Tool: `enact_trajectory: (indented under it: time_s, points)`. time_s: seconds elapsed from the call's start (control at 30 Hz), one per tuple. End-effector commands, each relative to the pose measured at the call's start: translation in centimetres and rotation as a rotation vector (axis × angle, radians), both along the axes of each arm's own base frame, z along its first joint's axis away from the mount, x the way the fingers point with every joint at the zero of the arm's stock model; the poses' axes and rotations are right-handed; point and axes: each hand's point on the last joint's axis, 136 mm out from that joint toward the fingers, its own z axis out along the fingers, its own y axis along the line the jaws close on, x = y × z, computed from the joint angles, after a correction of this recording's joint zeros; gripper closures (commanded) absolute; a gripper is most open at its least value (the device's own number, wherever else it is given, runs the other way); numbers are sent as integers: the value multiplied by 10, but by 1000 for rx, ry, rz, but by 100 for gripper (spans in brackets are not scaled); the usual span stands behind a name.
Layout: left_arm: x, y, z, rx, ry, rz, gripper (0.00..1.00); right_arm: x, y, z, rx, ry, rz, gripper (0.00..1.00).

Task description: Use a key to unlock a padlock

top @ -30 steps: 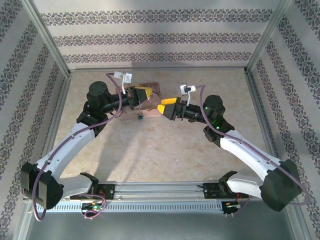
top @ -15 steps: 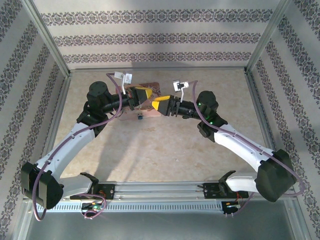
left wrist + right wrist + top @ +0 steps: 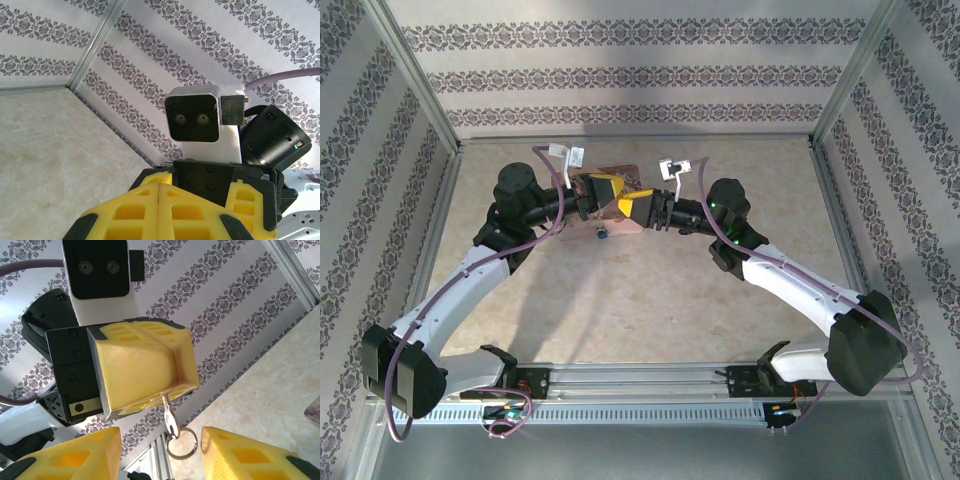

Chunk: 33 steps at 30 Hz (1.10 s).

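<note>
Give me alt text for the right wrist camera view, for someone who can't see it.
The left gripper, yellow fingers shut, pinches a small silvery ringed key that hangs down. Below it, the right gripper is open, one finger on either side of the key, against patterned wallpaper.

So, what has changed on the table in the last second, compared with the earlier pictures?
The right gripper moved left and slightly farther out, closing in on the left gripper. It took hold of nothing; its jaws stand open. The left gripper, shut on the key, the padlock on the table and the pink tin stayed put.
</note>
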Motion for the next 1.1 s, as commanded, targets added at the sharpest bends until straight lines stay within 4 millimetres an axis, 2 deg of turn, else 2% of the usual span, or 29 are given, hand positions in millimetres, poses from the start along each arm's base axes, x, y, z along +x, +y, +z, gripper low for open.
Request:
enact_trajectory:
  time_s: [0.0,0.53,0.87,1.07]
  points:
    - [-3,0,7,-18,-45,-14,100,-7,5,21,39,-54,36,56]
    - [-2,1,4,-7,-48,-6,100,-3,8,16,36,-33,39,71]
    - [-2,1,3,-5,-46,-6,100,-3,6,19,39,-37,30,77]
    - [-2,0,1,-3,-42,-8,100,-2,8,20,42,-36,36,76]
